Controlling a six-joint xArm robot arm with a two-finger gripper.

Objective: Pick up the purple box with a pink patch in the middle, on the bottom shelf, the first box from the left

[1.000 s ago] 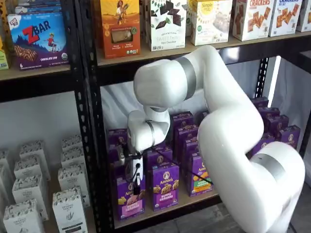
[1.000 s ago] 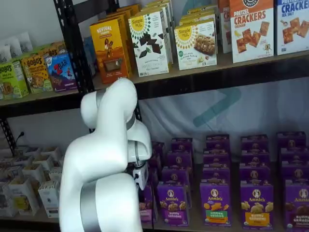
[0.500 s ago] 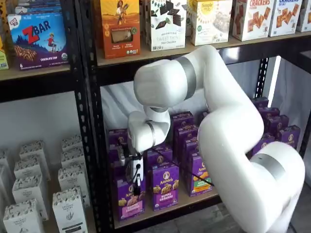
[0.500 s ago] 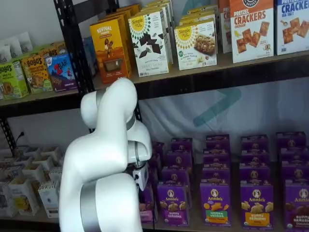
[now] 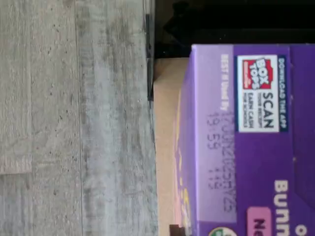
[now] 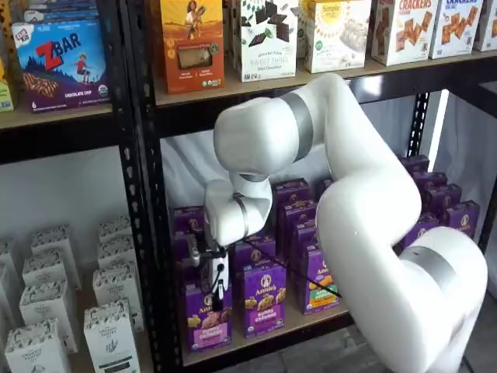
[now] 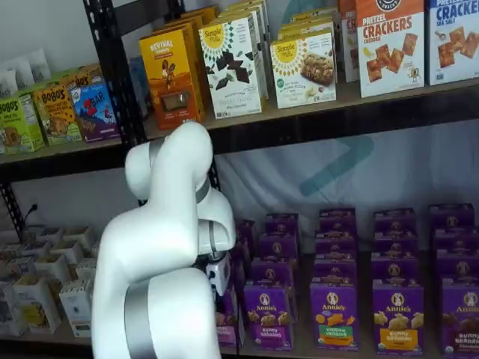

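Note:
The purple box (image 6: 208, 322) with a pink patch stands upright at the left end of the bottom shelf (image 6: 299, 325), in the front row. My gripper (image 6: 217, 294) hangs over its top front, its black fingers seen side-on, so I cannot tell their state or whether they touch the box. The wrist view shows the box's purple top (image 5: 256, 147) with a Box Tops mark close up, and the tan shelf board (image 5: 165, 123) beside it. In a shelf view the box (image 7: 227, 320) is mostly hidden behind my arm.
A purple box with a purple panel (image 6: 262, 299) stands right next to the target, then one with a green panel (image 6: 314, 284), with rows behind. A black upright (image 6: 151, 233) is close on the left. White cartons (image 6: 109, 326) fill the neighbouring bay. Grey floor (image 5: 74, 123) lies below.
Almost nothing: the gripper has shifted very slightly at the box's top, and the arm holds the same pose.

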